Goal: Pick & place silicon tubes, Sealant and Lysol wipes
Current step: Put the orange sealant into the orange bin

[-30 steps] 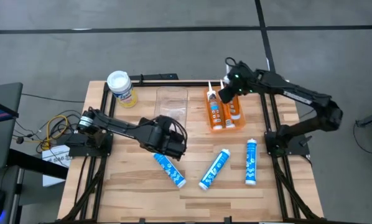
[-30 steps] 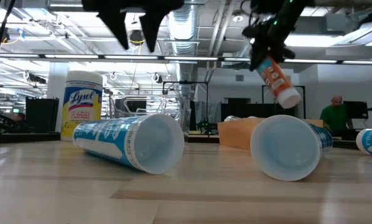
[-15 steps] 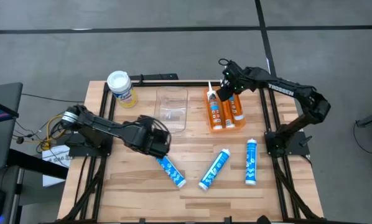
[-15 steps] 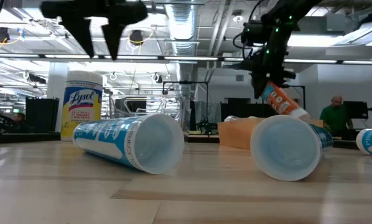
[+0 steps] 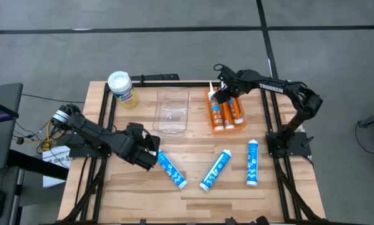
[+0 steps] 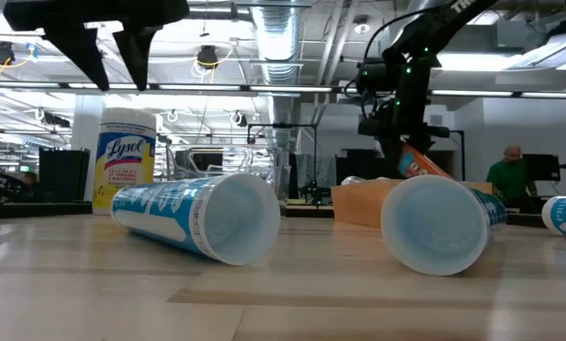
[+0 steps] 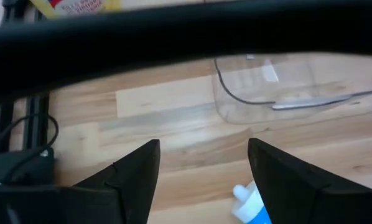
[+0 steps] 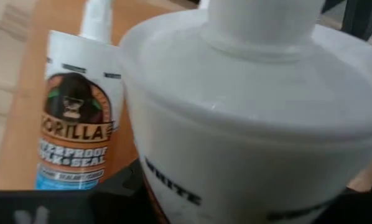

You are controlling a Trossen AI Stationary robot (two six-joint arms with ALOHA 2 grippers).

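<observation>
Seen from above, the right gripper (image 5: 222,94) reaches in toward one o'clock from the table's middle and is closed around an orange sealant tube (image 5: 227,107), whose lower end lies with two more orange sealant tubes (image 5: 216,115) on an orange tray (image 5: 209,95). The low view shows the held tube (image 6: 417,162) tilted, its upper end in the fingers; whether its lower end truly rests on the tray is hard to judge, since a blue tube blocks that part. In the right wrist view the tube's white cap end (image 8: 248,112) fills the frame, with a neighbouring Gorilla-labelled tube (image 8: 79,134) beside it. The left gripper (image 5: 151,152) hangs at about eight o'clock, fingers spread wide with nothing between them, just beside the nozzle end of a blue silicone tube (image 5: 171,169); its wrist view shows that white nozzle (image 7: 245,196) near the open fingers (image 7: 139,171). Two more blue tubes (image 5: 215,169) lie toward five o'clock. The Lysol wipes (image 5: 122,88) stand upright at eleven o'clock, and a clear plastic bin (image 5: 172,110) sits at twelve o'clock, between the wipes and the tray.
</observation>
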